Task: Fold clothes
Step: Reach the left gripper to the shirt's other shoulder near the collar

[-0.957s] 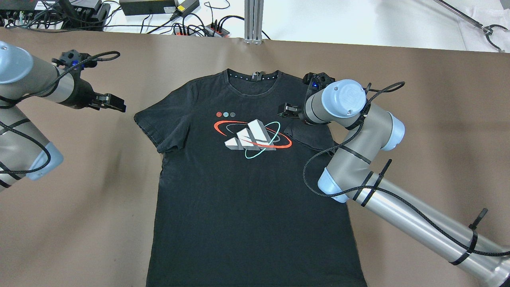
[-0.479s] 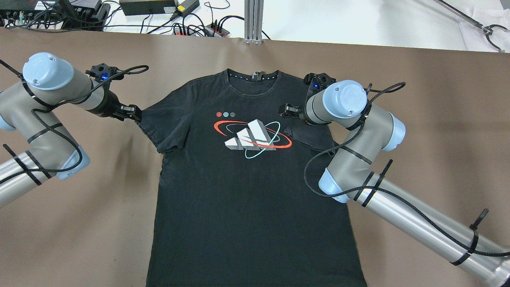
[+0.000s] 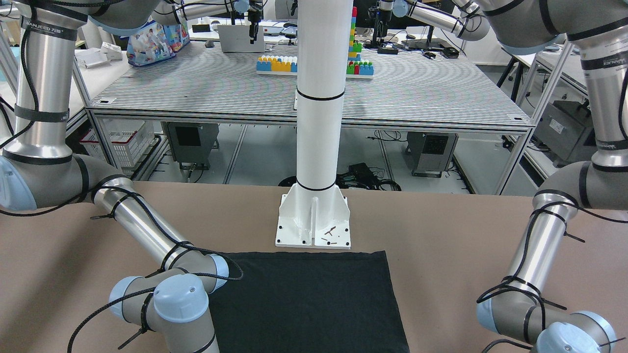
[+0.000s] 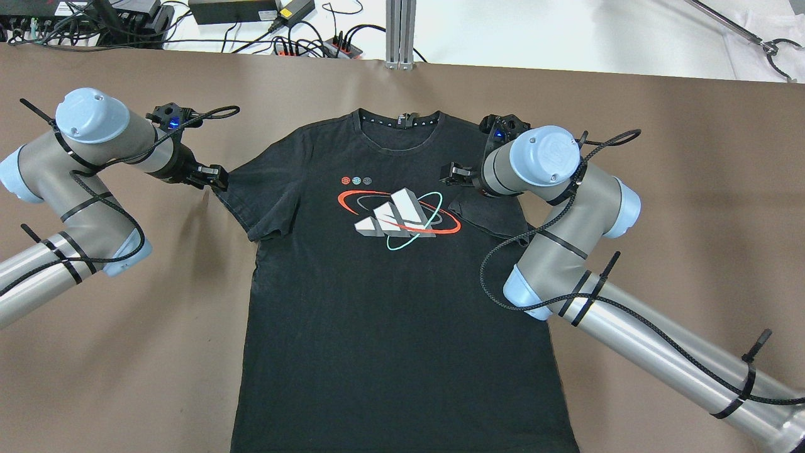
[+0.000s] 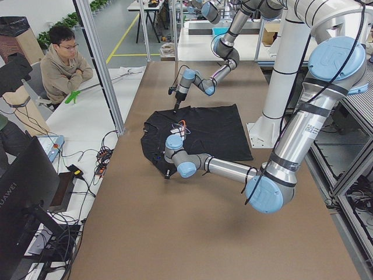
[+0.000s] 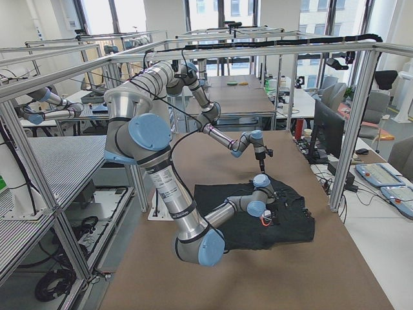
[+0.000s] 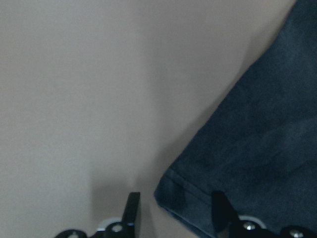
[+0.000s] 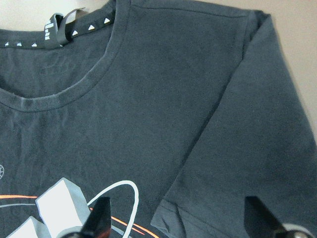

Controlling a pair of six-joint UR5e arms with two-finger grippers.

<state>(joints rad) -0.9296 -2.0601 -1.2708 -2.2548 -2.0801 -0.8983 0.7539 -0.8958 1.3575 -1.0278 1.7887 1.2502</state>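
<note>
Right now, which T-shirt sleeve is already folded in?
The sleeve beneath the right gripper: it lies folded onto the shirt; the other sleeve, by the left gripper, is spread flat.

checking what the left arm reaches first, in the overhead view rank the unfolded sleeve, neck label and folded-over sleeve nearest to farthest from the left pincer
From the left pincer:
1. Unfolded sleeve, right at its tips, on the view's left.
2. Neck label, at the collar, centre.
3. Folded-over sleeve, far side, on the view's right.
</note>
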